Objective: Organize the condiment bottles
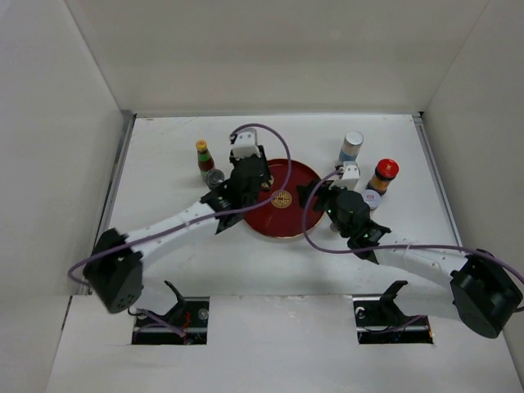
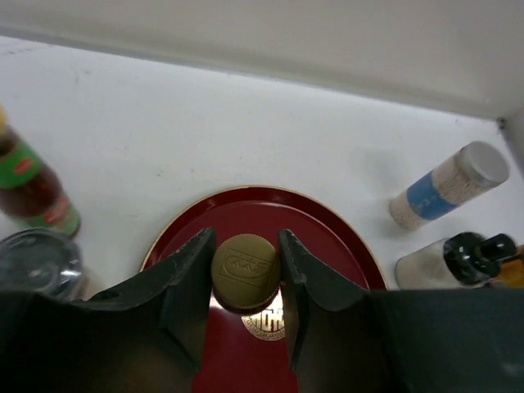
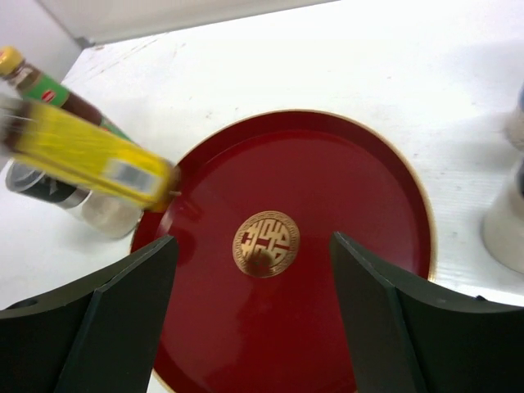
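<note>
My left gripper (image 1: 259,183) is shut on the gold cap (image 2: 246,266) of a yellow-labelled bottle (image 3: 92,157), which hangs over the left part of the round dark-red tray (image 1: 282,229). My right gripper (image 1: 316,196) is open and empty over the tray's right part; its jaws stand wide on either side of the gold emblem (image 3: 266,243). A green-labelled bottle with a yellow cap (image 1: 204,157) and a silver-lidded jar (image 1: 214,177) stand left of the tray. A blue-labelled bottle (image 1: 351,146), a red-capped bottle (image 1: 383,175) and a small white jar (image 1: 372,199) stand to its right.
The tray (image 2: 327,237) carries nothing but its emblem. White walls close in the table at the back and on both sides. A black-capped bottle (image 2: 475,248) stands close by the tray's right rim in the left wrist view.
</note>
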Action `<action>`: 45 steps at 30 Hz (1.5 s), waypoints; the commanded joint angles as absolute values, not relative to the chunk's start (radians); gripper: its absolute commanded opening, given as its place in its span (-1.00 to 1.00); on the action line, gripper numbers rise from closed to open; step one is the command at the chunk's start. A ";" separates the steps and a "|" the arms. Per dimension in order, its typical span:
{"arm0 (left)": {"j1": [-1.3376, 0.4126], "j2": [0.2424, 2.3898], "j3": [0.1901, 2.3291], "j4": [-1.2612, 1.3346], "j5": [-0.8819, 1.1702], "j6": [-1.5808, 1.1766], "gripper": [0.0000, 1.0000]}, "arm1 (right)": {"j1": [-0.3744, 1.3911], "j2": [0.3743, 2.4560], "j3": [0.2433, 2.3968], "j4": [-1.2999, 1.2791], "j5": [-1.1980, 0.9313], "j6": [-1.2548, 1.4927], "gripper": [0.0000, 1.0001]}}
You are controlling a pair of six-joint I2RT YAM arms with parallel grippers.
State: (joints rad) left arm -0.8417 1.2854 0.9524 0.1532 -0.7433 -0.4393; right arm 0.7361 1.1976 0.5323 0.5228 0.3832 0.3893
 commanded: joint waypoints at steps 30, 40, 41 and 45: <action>-0.711 1.656 1.168 0.380 -0.586 -0.318 0.63 | 0.679 1.126 0.503 0.586 0.387 0.436 0.62; -0.674 1.155 0.749 0.151 -0.678 -0.458 0.61 | 0.680 1.129 0.506 0.584 0.387 0.437 0.70; -0.645 1.116 0.715 0.111 -0.670 -0.488 0.61 | 0.682 1.132 0.506 0.587 0.384 0.437 0.77; -0.568 1.035 0.618 0.063 -0.650 -0.523 0.63 | 0.682 1.150 0.517 0.588 0.376 0.437 0.99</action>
